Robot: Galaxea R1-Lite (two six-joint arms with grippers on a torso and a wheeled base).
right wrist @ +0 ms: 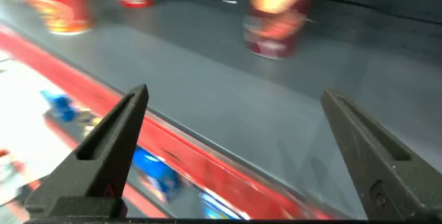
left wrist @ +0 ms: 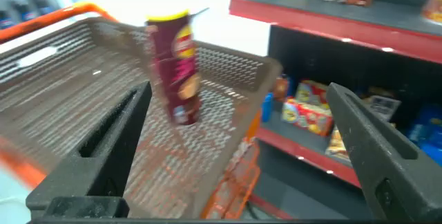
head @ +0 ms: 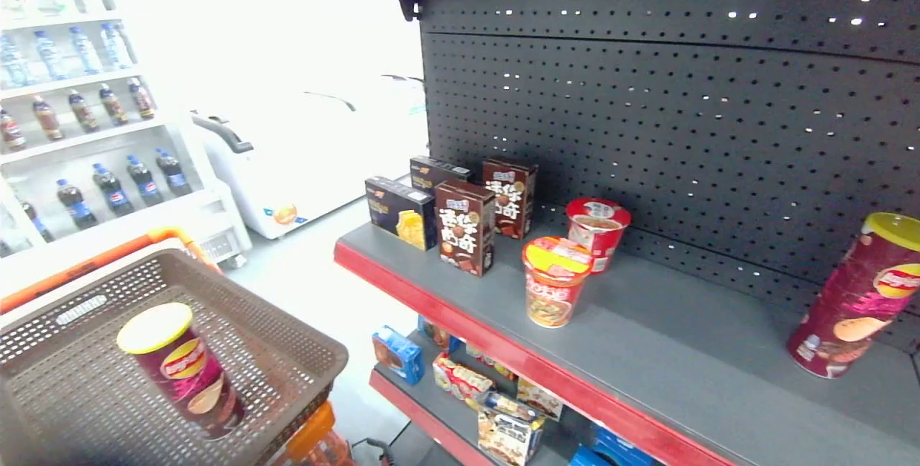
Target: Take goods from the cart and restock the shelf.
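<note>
A maroon chip can with a yellow lid (head: 181,369) stands upright in the brown perforated cart basket (head: 287,322). In the left wrist view the same can (left wrist: 177,67) stands ahead of my open left gripper (left wrist: 238,148), well apart from its fingers. A second maroon chip can (head: 859,297) stands on the grey shelf (head: 683,351) at the right. In the right wrist view that can (right wrist: 278,13) is beyond my open right gripper (right wrist: 238,148), which hovers over the shelf's red front edge with nothing between its fingers.
Two cup noodles (head: 557,280) (head: 596,231) and several boxes (head: 466,225) stand on the shelf's left half. Bare shelf lies between the cups and the right can. Snack packs (head: 503,408) fill the lower shelf. The cart's orange handle (head: 100,257) and a drinks fridge (head: 79,113) are at left.
</note>
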